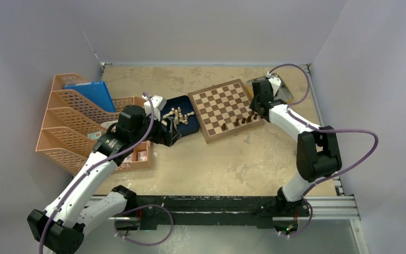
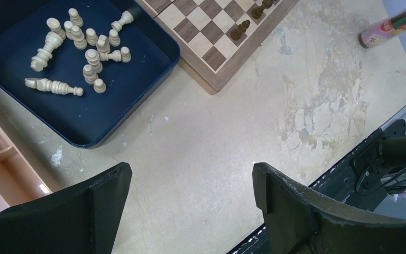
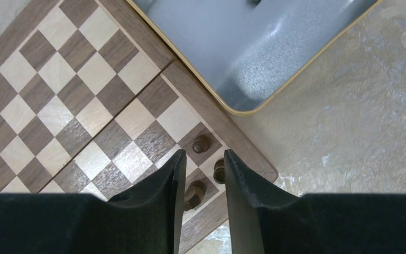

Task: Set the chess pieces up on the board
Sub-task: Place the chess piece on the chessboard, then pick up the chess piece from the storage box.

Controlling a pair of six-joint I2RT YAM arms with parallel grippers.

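Right gripper (image 3: 204,156) hangs over the board (image 3: 58,106) at its right corner, jaws narrowly parted above a dark pawn (image 3: 194,193), not clamping it. Rise straight up, sparing the neighbouring pawns (image 3: 201,143). Left gripper (image 2: 190,172) gapes wide, empty.

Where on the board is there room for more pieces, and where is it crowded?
Bare: most of the board, from the blue tray side across its middle. Crowded: dark pieces along its near edge, by the right gripper.

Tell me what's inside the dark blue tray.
Pale cream chess pieces in a cluster, some standing, some lying down. From above the left arm covers the tray's left edge, so anything there is hidden.
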